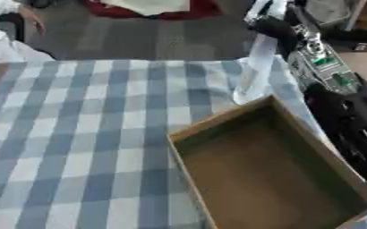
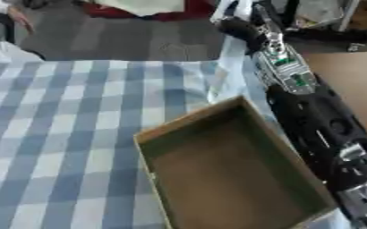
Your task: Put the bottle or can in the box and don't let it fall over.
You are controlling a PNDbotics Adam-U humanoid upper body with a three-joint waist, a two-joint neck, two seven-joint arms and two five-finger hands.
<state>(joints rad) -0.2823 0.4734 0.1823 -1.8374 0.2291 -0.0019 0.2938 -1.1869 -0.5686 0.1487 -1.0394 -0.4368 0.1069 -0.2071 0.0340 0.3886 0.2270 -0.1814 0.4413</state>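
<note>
Box [image 1: 269,179]: near-left corner cut by bottom edge. Right hand [image 2: 237,27], upper right: blurred, finger pose unreadable. It overlaps a pale translucent item [image 1: 257,67]; can't ID it. Right arm [image 2: 327,129] runs off right edge.

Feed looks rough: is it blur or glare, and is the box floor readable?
Left eye view: soft blur all over, no glare; the box floor lies in even shade, nothing visible inside. Right eye view: same blur; the right arm reads as a dark mass, its robot hand indistinct.
</note>
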